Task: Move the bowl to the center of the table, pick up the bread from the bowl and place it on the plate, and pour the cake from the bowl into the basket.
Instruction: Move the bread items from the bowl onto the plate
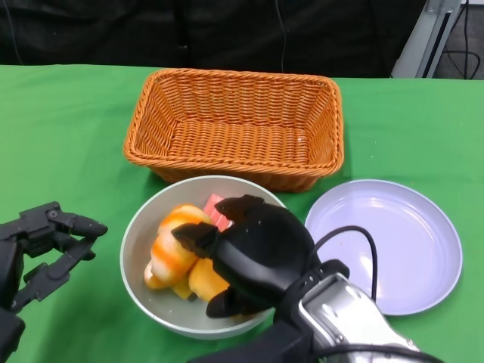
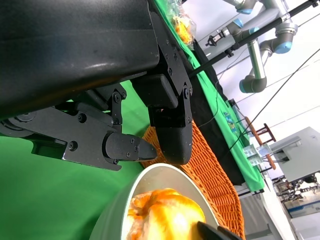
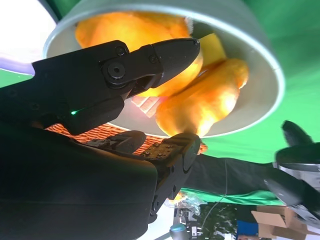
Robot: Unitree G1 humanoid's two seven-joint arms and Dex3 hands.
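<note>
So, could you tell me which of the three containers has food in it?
The grey bowl, under the right hand: it holds bread and cake. The basket and the plate hold nothing.

The head view is being evenly and brightly lit; the bread [image 3: 200,100] is being overexposed and blurred, and backgrounds are being washed out in both wrist views.

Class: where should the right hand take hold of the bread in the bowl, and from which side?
Grip the bread across its middle, from above: it lies lengthwise in the bowl, whose wall blocks side approaches. The right hand hovers over it.
</note>
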